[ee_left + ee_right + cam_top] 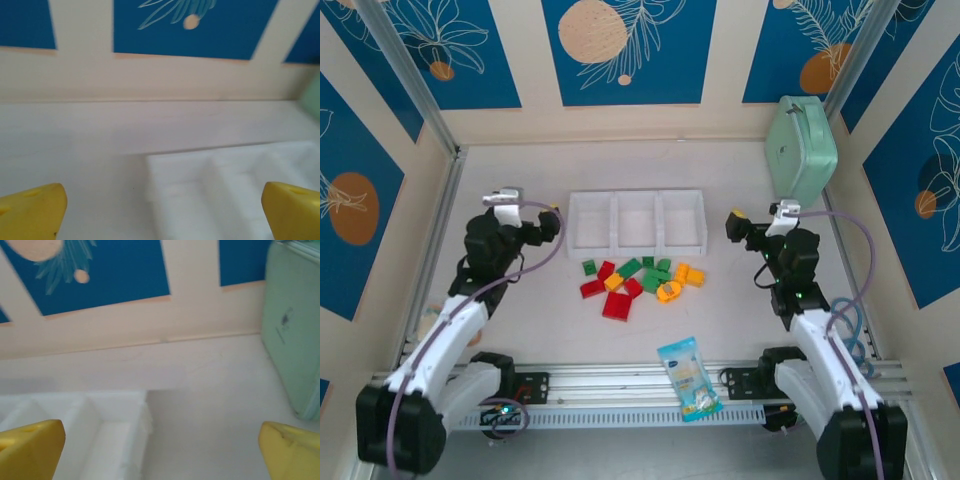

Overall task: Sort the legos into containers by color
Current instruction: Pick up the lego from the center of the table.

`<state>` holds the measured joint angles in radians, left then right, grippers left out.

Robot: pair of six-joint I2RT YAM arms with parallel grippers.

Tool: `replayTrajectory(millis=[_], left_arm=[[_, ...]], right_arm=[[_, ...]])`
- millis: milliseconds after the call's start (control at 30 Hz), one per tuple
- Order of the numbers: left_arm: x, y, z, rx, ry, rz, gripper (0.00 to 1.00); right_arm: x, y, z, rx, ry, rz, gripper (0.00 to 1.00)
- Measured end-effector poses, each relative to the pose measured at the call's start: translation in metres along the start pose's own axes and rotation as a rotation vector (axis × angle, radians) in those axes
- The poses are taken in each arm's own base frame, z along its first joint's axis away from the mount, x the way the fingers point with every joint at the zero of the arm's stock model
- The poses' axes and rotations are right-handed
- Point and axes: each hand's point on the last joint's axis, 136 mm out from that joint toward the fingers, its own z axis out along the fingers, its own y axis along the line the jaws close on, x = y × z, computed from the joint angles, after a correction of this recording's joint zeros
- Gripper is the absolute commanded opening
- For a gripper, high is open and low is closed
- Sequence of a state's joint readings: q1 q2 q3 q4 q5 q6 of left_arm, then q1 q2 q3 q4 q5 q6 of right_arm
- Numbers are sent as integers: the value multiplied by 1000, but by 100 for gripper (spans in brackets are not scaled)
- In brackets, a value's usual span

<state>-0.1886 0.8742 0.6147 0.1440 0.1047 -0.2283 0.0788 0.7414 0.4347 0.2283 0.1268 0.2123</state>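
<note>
Up top, the legos [640, 280] sit on the table [552, 322] just nearside of the containers [637, 222], roughly midway between my left fingers [551, 214] and right fingers [734, 217], while the left wrist cam has its fingers [30, 210] spread wide and empty facing the containers [225, 180], and the right wrist cam looks the same, fingers [30, 447] apart.

Mint-green case [800, 150] at far right of table [520, 330]; blue-and-white snack packet [689, 377] at near edge.
</note>
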Motion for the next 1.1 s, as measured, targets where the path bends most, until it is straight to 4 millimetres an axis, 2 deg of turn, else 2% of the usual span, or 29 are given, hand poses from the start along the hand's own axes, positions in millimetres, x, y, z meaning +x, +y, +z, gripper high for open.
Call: replayTrajectory(millis=[67, 267, 433, 600, 733, 1100], left_arm=[[0, -16, -18, 67, 50, -72, 99], [39, -47, -69, 184, 298, -193, 99], [65, -56, -98, 218, 416, -236, 99], [76, -63, -106, 253, 452, -255, 99], [83, -64, -107, 260, 477, -263, 99], [79, -70, -115, 289, 442, -244, 99]], right_arm=[[4, 20, -9, -73, 23, -25, 99], [57, 62, -12, -221, 374, -176, 99], [93, 71, -19, -292, 624, -364, 99], [130, 73, -36, -392, 792, -467, 99], [154, 80, -39, -467, 874, -538, 99], [196, 78, -35, -573, 984, -679, 94]])
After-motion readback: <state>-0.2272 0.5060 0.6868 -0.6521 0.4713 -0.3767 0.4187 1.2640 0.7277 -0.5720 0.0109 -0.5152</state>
